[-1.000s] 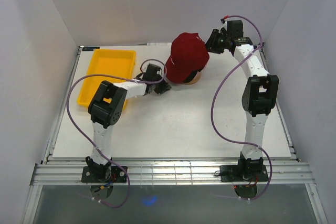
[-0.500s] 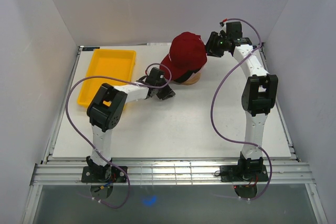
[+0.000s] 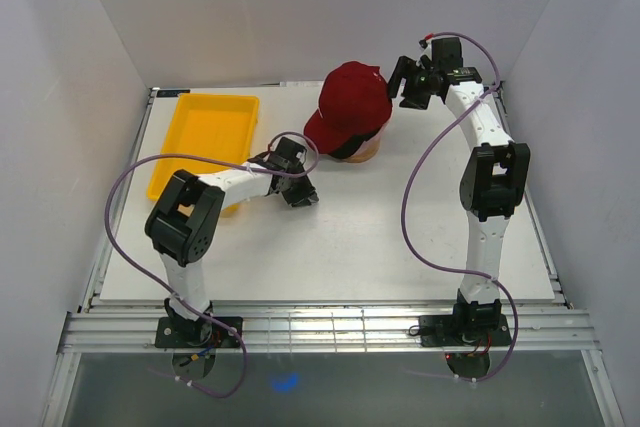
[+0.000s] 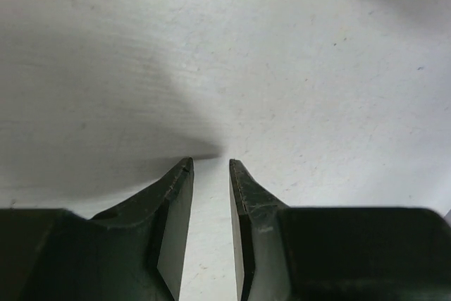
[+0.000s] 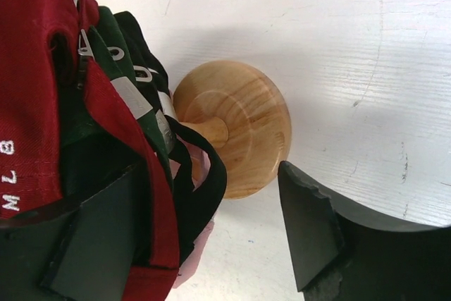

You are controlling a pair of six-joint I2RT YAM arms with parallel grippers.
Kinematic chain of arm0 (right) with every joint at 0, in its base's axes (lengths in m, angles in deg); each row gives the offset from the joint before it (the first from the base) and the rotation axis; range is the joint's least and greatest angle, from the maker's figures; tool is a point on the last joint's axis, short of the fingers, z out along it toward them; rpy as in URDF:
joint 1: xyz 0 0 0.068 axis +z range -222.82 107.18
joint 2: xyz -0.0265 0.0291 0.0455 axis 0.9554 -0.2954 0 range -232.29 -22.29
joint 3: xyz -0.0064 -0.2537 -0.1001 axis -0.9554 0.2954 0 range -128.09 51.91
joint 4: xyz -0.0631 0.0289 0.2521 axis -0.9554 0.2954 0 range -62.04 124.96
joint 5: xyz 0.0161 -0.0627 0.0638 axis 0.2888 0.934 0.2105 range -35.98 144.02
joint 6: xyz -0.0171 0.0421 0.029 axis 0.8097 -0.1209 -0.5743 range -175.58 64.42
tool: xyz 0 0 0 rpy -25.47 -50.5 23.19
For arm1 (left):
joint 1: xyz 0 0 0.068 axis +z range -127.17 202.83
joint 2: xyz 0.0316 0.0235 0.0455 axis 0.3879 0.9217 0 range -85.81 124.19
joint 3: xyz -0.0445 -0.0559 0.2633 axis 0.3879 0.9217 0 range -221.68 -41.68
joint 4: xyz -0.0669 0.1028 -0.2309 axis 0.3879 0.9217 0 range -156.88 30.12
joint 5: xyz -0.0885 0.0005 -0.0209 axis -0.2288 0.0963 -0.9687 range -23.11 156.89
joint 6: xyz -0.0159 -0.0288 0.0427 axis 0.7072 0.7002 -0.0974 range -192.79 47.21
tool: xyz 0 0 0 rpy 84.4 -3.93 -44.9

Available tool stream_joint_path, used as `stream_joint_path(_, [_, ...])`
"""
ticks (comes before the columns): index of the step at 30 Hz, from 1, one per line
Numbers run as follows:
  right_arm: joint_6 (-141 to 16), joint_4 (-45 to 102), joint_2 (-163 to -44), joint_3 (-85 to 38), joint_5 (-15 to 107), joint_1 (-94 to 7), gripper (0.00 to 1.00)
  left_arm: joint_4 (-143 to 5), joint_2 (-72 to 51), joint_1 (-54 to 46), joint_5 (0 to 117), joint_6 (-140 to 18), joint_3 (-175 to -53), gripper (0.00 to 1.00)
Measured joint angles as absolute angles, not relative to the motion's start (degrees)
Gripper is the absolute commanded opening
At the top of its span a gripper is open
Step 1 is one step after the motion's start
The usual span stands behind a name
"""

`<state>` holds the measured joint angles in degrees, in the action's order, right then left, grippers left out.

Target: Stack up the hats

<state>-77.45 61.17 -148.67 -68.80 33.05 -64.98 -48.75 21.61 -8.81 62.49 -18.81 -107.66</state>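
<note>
Green hat [image 5: 106, 40] beneath red hat [image 5: 35, 54]: only released right tool's [image 5: 211, 170] view; left tool [image 4: 210, 163] ajar.

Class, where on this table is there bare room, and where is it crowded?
Free: the table's near half, nearer than the left gripper; the yellow tray's floor. Crowded: far middle, around stacked caps, wooden stand and right gripper.

The left arm [image 3: 190, 272] and the right arm [image 3: 487, 247] are showing white link shells broken by blocky black joint housings, each ending in a black base plate [image 3: 462, 328]. A thin purple cable [image 3: 404, 209] is looping along each. The fingers [image 4: 169, 202] of the left gripper [image 4: 211, 161] are looking matte black and wedge-shaped; those of the right gripper [image 5: 210, 174] are showing scuffed edges.
</note>
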Motion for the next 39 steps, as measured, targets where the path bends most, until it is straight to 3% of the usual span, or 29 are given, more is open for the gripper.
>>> stream_joint_path(15, [-80.9,53.1,-150.0,-68.7,22.7,-67.2,0.9,-39.6,13.6,-8.2,63.5,-23.1,-110.9,0.41])
stream_joint_path(30, [-91.5,34.6,-149.8,-65.3,9.7,-68.4,0.93,-37.5,11.0,-4.0,62.0,-25.0,-114.8,0.42])
stream_joint_path(39, [-95.2,32.1,-149.2,-61.8,8.5,-69.8,0.94,-36.6,9.8,-1.5,59.7,-26.9,-117.9,0.42])
